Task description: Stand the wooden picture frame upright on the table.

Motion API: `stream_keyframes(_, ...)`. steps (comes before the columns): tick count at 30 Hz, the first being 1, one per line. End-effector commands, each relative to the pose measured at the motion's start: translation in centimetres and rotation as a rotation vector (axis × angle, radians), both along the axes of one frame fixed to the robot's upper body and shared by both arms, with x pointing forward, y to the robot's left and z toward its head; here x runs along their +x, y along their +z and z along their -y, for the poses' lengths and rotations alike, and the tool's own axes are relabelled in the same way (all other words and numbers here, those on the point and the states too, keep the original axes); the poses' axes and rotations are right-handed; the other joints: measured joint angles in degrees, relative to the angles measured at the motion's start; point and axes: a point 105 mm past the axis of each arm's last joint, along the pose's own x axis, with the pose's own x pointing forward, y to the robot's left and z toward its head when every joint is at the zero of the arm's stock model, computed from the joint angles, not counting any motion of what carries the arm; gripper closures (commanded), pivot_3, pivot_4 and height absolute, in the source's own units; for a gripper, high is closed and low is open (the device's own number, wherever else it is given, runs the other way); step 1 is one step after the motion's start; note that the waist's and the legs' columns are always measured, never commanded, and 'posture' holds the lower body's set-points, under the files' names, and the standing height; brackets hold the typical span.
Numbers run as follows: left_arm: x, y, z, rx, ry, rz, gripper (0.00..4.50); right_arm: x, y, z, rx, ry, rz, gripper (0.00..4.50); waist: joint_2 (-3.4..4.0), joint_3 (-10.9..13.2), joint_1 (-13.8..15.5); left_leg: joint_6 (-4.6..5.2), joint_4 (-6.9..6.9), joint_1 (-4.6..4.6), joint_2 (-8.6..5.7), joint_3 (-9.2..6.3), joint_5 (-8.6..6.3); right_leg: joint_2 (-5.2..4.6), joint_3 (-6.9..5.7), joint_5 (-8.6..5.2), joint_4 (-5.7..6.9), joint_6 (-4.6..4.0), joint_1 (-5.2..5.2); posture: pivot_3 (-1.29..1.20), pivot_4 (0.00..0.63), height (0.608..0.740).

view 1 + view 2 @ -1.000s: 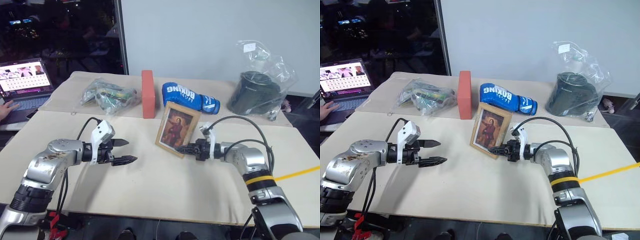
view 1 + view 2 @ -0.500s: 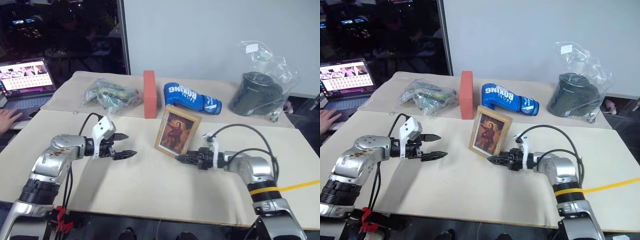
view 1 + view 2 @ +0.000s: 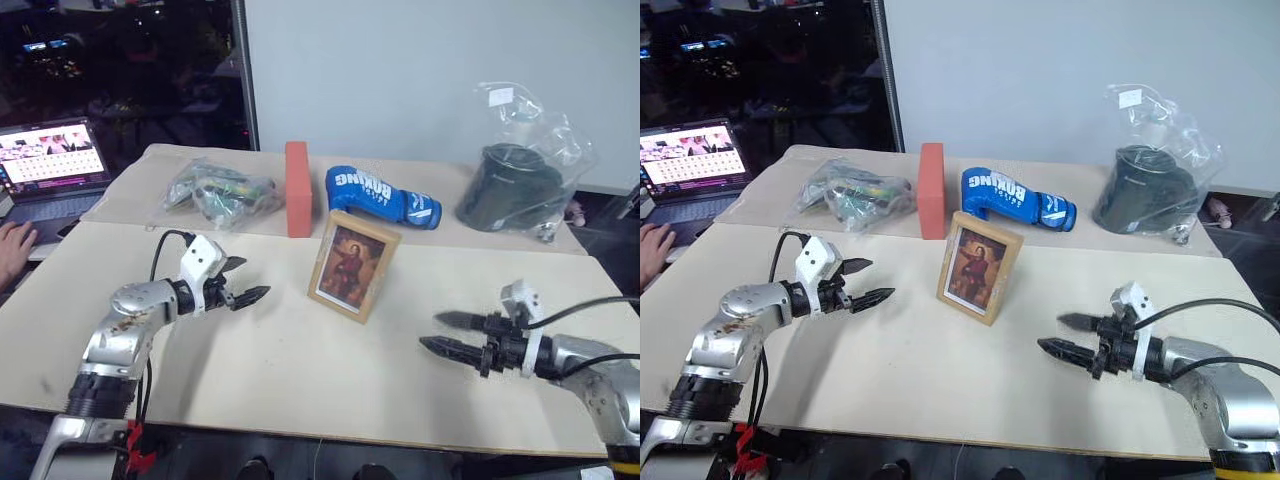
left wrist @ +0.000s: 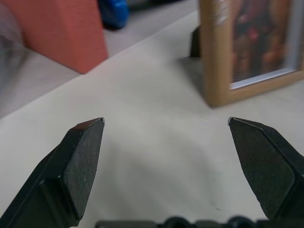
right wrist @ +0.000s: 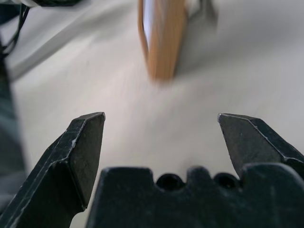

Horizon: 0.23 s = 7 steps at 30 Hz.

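Observation:
The wooden picture frame (image 3: 353, 264) stands upright near the middle of the table (image 3: 300, 370), its reddish-brown portrait facing me, leaning slightly back. In the left wrist view the picture frame (image 4: 247, 47) shows with its dark easel leg behind it. The right wrist view catches the frame (image 5: 161, 38) edge-on. My left gripper (image 3: 250, 283) hovers open to the frame's left, a short gap away. My right gripper (image 3: 440, 333) is open to the frame's right and nearer me, well apart from it. Neither holds anything.
Behind the frame stand a red-orange block (image 3: 296, 188) and a blue boxing glove (image 3: 382, 196). A clear bag of small items (image 3: 217, 192) lies back left, a bagged dark container (image 3: 520, 180) back right. A laptop (image 3: 50, 165) and a person's hand (image 3: 12, 242) are at far left.
My right gripper let go of the frame, opened wide and drew back to the right, away from it. The frame stays standing. My left gripper edged toward the back of the table.

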Motion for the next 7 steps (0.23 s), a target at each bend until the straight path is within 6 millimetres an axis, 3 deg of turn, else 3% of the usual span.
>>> stream_keyframes(1, -0.8, 0.8, 0.8, -0.029, -0.035, 0.005, 0.00, 0.6, 0.0, 0.3, -0.082, -0.120, 0.102, 0.06, -0.01, 0.0, 0.2, 0.00, 0.01, 0.00, 0.00, 0.00, 0.00, -0.01, 0.00, 0.01, 0.00, -0.02, 0.01, 0.00, 0.150, 0.714)
stream_keyframes(7, -1.0, 0.8, 1.1, -0.069, -0.038, -0.032, 0.00, 0.8, -1.7, 0.6, -0.086, -0.211, 0.068, 0.06, -0.01, 0.0, 1.0, 0.00, 0.00, -0.05, -0.02, 0.02, 0.00, -0.02, 0.00, 0.09, -0.06, -0.16, 0.00, 0.00, 0.150, 0.714)
